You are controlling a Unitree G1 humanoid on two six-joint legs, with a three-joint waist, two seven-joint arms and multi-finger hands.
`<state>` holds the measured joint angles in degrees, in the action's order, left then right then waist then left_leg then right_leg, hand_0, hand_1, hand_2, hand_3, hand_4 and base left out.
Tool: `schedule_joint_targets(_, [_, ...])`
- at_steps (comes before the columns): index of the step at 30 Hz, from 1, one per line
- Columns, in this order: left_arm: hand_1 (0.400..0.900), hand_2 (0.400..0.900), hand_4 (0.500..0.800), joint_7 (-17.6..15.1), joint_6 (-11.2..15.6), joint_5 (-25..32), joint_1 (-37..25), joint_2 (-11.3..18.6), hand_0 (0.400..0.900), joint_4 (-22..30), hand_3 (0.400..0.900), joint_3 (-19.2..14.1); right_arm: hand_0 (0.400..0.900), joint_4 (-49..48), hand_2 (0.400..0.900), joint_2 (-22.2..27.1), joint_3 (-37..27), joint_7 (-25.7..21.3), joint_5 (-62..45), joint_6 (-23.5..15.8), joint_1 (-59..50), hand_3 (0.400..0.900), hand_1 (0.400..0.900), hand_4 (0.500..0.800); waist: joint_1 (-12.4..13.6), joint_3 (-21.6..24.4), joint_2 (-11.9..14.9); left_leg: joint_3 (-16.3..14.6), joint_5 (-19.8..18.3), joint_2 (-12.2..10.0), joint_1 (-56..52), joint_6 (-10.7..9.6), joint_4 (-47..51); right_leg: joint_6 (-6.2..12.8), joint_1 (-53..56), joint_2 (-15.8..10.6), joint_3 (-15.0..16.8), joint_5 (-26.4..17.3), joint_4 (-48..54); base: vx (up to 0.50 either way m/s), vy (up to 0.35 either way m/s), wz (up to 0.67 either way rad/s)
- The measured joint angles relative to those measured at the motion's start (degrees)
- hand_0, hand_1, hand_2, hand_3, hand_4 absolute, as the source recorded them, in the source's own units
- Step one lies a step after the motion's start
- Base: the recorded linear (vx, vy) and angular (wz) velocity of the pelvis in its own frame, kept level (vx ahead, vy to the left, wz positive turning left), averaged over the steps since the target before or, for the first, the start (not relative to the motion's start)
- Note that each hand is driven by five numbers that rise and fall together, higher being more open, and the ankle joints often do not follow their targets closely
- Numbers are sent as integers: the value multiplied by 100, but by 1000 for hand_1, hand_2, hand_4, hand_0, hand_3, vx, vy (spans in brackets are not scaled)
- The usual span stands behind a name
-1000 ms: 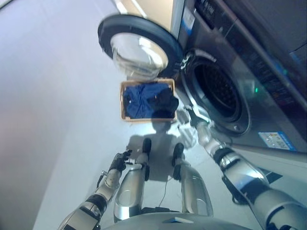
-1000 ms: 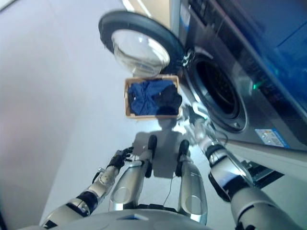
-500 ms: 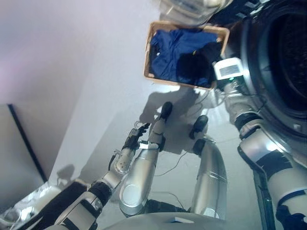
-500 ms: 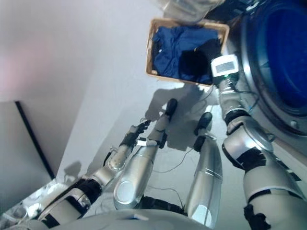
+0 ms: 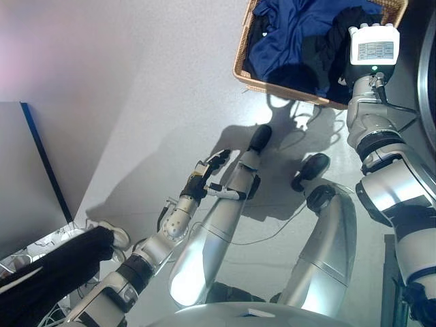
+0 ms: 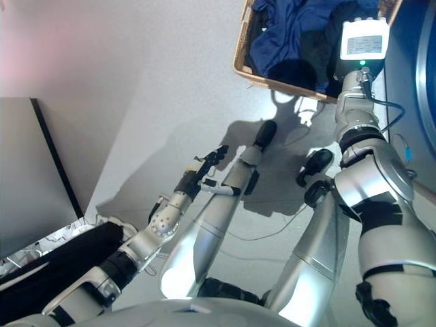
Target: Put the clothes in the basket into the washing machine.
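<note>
Dark fingers of the left hand [image 5: 208, 174] sit low in both views, spread wide open, holding nothing and hanging over bare grey floor [image 5: 136, 102]; this hand looks idle, kept to the side and well apart from the work so that the other arm has room. Beyond those fingers and off to their right, the right arm stretches forward to the wicker basket [image 5: 272, 83], which stands on the floor at the top of the views. The right hand [image 6: 340, 68] reaches over the basket's near wall and goes down among the clothes, so its fingers are hidden and whether they are apart or clamped on cloth cannot be told. The clothes [image 5: 289, 30], blue cloth with a black piece at its right, still lie inside the basket, around where those hidden fingers are. Judging by that reach, the step in hand is a first grab at the laundry.
</note>
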<state>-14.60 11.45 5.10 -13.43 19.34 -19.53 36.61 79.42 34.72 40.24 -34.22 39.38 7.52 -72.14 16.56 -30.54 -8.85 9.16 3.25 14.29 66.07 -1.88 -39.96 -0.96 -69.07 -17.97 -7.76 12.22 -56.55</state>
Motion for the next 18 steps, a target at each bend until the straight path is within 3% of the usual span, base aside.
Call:
schedule_joint_targets(9, [900, 900, 800, 5, 5, 121, 36, 297, 900, 634, 900, 45, 900, 8, 900, 33, -3, -54, 18, 26, -26, 900, 900, 800, 73, 3, -5, -172, -70, 127, 616, 12, -623, -41, -618, -179, 166, 98, -640, -6, 24, 9])
schedule_joint_targets(12, [900, 900, 800, 6, 11, 144, 51, 354, 900, 748, 900, 37, 757, 30, 757, 131, -4, -58, 97, 57, -36, 757, 757, 714, 77, 6, -10, -236, -77, 192, 802, 2, -794, -31, -828, -247, 265, 127, -868, -4, 17, 8])
schedule_joint_targets(13, [900, 900, 800, 6, 13, 172, 52, 387, 900, 839, 900, 36, 549, 21, 549, 165, -3, -59, 141, 68, -58, 549, 549, 589, 70, 6, -10, -249, -88, 200, 864, -15, -859, -33, -896, -271, 264, 129, -875, -4, 16, 3])
schedule_joint_targets(14, [900, 900, 800, 15, 21, 177, 89, 431, 900, 884, 900, 38, 400, 2, 400, 194, 0, -65, 184, 71, -58, 400, 400, 500, 57, 10, -16, -273, -341, 267, 965, 45, -1195, -35, -951, -359, 235, 130, -930, 0, 0, 0])
schedule_joint_targets(16, [900, 900, 800, 10, 41, 184, 186, 404, 900, 990, 900, 10, 400, -31, 400, 223, 4, -70, 267, 73, -5, 400, 400, 500, 65, 22, -35, -330, -651, 281, 1061, 83, -1734, 0, -1062, -442, 299, 151, -1249, -3, 11, -4])
schedule_joint_targets(18, [900, 900, 800, 9, 59, 179, 189, 441, 900, 1070, 900, -45, 400, -35, 400, 297, -5, -93, 300, 129, -87, 400, 400, 500, 63, 57, -87, -398, -654, 289, 1214, 87, -1768, 20, -1040, -284, 485, 616, -1977, -3, 3, -2])
